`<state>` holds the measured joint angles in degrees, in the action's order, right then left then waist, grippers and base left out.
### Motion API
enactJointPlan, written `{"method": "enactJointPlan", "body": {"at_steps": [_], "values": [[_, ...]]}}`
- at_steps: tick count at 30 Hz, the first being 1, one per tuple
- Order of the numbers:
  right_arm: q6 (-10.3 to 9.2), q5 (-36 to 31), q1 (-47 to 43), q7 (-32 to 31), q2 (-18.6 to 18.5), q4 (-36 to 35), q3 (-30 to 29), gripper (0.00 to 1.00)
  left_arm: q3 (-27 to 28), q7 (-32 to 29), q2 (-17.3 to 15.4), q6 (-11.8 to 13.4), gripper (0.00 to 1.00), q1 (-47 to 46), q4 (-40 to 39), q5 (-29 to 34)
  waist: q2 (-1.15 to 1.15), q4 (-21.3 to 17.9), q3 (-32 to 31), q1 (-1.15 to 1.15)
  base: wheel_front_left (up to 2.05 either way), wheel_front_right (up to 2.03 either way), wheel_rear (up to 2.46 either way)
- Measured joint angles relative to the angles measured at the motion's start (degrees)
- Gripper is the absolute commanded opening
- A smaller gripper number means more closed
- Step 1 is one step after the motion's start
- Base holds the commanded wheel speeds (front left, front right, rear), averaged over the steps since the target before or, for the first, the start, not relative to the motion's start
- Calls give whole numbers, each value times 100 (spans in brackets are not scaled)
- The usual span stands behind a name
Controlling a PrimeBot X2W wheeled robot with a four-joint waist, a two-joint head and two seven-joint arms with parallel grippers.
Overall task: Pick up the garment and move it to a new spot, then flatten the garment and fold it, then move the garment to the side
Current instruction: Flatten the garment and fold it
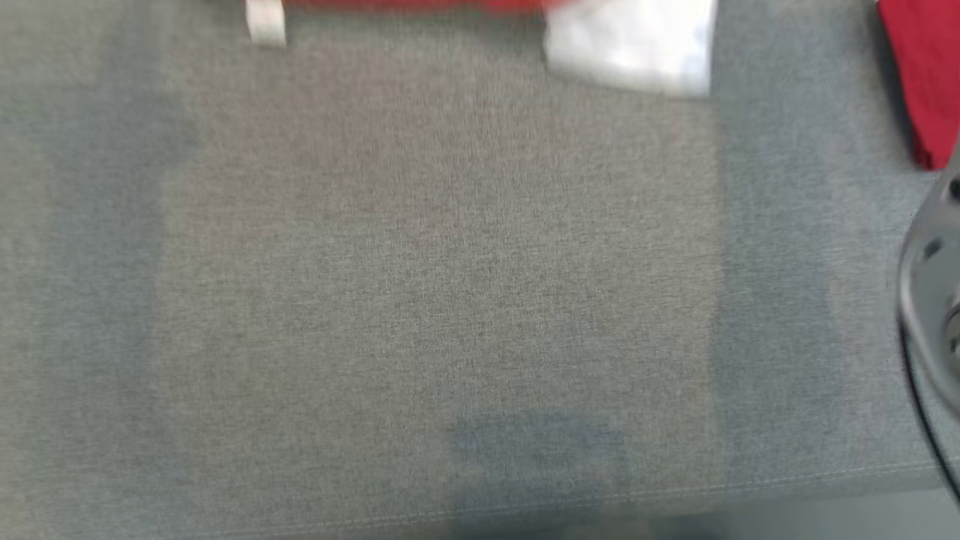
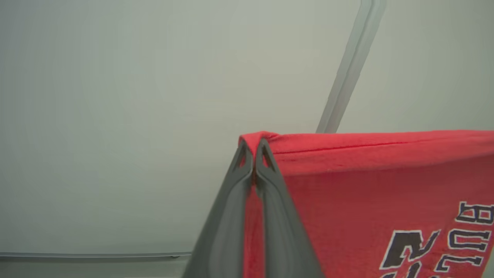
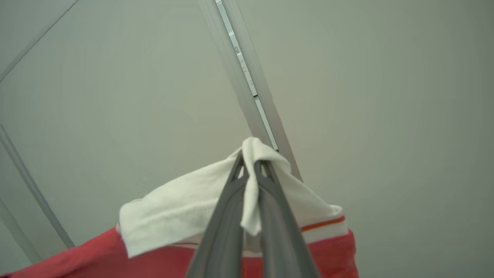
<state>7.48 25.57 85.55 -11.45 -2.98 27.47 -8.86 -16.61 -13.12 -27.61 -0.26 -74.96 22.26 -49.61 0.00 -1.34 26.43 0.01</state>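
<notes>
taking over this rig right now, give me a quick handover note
Left gripper: shut on a red edge of the garment.
Right gripper: shut on the garment's white part.
Garment: held up between both grippers; in the blurred head view it shows at the far edge of the grey surface.
Done: garment picked up.
Left: set it down at a new spot, flatten, fold, move it aside.

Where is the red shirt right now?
The red shirt is held by the left gripper at its red hem and the right gripper at its white sleeve, along the head view's top edge above the grey fabric surface.
</notes>
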Motion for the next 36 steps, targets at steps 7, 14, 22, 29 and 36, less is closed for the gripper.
{"method": "enactJointPlan", "body": {"at_steps": [7,14,22,29,36], "values": [[5,-101,1991,1829,13,1467,180,0,-2,2050,287,-474,0,-1658,1629,721,0,7,802,0,0,0,0],[2,416,1491,2121,19,2113,1306,0,-517,2693,428,-704,0,-1270,2465,771,0,-31,1237,0,0,0,0],[0,1333,-720,2170,-252,871,2176,0,-896,2803,38,-713,0,382,1461,-14,0,-65,1164,0,0,0,0],[1,1967,-3785,2113,-973,-987,2227,0,-556,2815,-124,-714,0,2519,412,165,0,38,804,-1,0,0,0],[1,2254,-6334,1770,-857,-2417,1715,0,-99,2815,-13,-419,0,5004,-630,426,0,17,114,-2,0,0,0]]}}
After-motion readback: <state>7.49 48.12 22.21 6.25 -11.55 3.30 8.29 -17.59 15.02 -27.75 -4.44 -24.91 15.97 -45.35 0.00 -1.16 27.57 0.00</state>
